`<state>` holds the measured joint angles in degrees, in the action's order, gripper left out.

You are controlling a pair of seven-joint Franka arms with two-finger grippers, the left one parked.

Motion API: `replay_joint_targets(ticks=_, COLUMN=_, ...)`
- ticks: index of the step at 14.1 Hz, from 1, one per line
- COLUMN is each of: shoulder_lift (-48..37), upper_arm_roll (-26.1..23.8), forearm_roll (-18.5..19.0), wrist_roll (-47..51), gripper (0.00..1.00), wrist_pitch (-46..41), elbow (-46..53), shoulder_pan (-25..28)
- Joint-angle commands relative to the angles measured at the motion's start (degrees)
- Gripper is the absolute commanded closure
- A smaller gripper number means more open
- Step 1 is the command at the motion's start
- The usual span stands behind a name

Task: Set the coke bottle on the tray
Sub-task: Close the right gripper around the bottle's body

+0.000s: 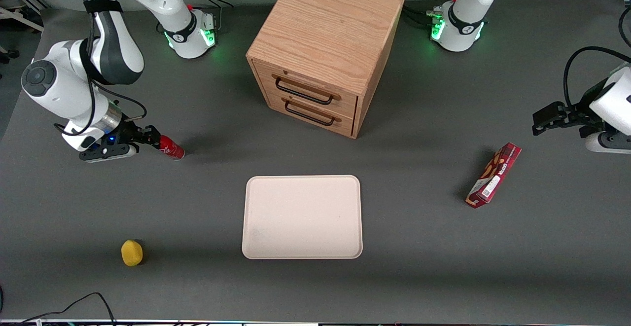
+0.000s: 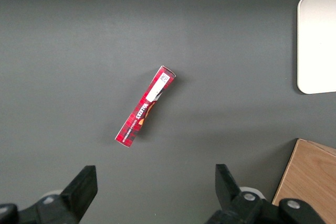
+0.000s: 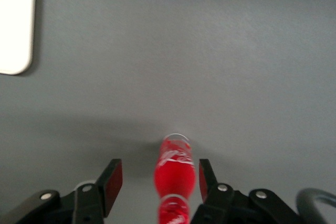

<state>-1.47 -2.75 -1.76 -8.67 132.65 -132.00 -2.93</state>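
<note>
The hand [image 3: 155, 182] hangs low near the desk's [image 1: 443, 276] working-arm end, its fingers [image 3: 111, 179] spread apart on either side of the coke bottle [image 3: 174, 174] without touching it. The bottle lies between them, well apart from the tray [image 1: 302, 216] at the desk's middle. It looks small, light and rigid, with a glossy skin likely to slip; the wider body seems a surer hold than the narrow neck, with a square, firm squeeze.

Your tool [image 1: 157, 142] sits at working arm's end, fingers spread around small glossy red coke bottle [image 1: 171, 148]. Bare grey desk [image 1: 207, 188] lies between it and flat pale beige-pink tray [image 1: 302, 216]; oak two-drawer cabinet [image 1: 323, 50] stands farther from camera.
</note>
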Motion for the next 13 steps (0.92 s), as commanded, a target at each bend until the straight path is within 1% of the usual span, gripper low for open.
replay_joint_targets(ticks=1, shoulder_lift=-2.39, upper_arm_roll=-0.86, forearm_roll=-0.35, wrist_roll=-2.93, gripper=0.32, wrist_pitch=2.69, elbow=-4.05, shoulder_pan=-1.64)
replay_joint_targets(ticks=4, shoulder_lift=-2.66, upper_arm_roll=-1.65, forearm_roll=-0.79, wrist_roll=-2.14, gripper=0.35, wrist_pitch=2.79, elbow=-4.76, shoulder_pan=-1.64)
replay_joint_targets(ticks=10, shoulder_lift=-3.45, upper_arm_roll=-1.65, forearm_roll=-1.05, wrist_roll=-1.70, gripper=0.42, wrist_pitch=3.92, elbow=-7.39, shoulder_pan=-1.72)
replay_joint_targets(ticks=11, shoulder_lift=-3.54, upper_arm_roll=-1.65, forearm_roll=-2.45, wrist_roll=-1.70, gripper=0.43, wrist_pitch=5.41, elbow=-8.79, shoulder_pan=-1.72)
replay_joint_targets(ticks=12, shoulder_lift=-3.88, upper_arm_roll=-1.65, forearm_roll=-3.33, wrist_roll=-1.79, gripper=0.48, wrist_pitch=6.81, elbow=-10.02, shoulder_pan=-1.72)
replay_joint_targets(ticks=13, shoulder_lift=-3.89, upper_arm_roll=-1.65, forearm_roll=-3.34, wrist_roll=-1.79, gripper=0.53, wrist_pitch=7.79, elbow=-10.82, shoulder_pan=-1.72)
